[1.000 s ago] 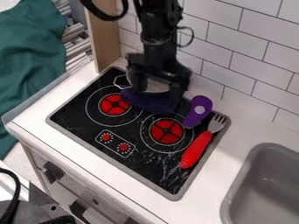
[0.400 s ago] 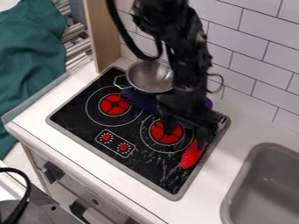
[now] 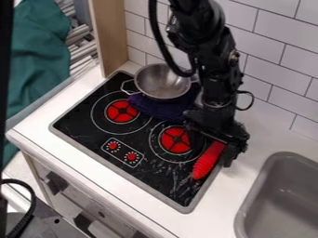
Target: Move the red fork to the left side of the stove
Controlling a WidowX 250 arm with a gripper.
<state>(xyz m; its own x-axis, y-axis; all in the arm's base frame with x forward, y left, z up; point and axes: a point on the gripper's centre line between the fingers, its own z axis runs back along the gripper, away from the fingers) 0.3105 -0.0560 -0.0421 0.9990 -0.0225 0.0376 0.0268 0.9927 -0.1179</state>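
Claw (image 3: 212,149), one, fingers spread wide over the red fork (image 3: 205,166), which lies on the right side of the stove (image 3: 133,172); metal pot (image 3: 162,82), one, upright at the stove's back, beside a dark purple item (image 3: 162,108); grey sink (image 3: 279,200), one, set in the bench (image 3: 239,186) at right.

The fork (image 3: 206,162) is coloured red and ribbed along its handle. The black stove (image 3: 81,125) is edged in grey and marked with thin white rings around red, black-crossed burners (image 3: 122,111). White is seen on the worktop (image 3: 112,187) and grey-lined tiles (image 3: 273,60), dark purple on the cloth (image 3: 158,106), silver on the pot (image 3: 162,82), green on the fabric (image 3: 38,51).
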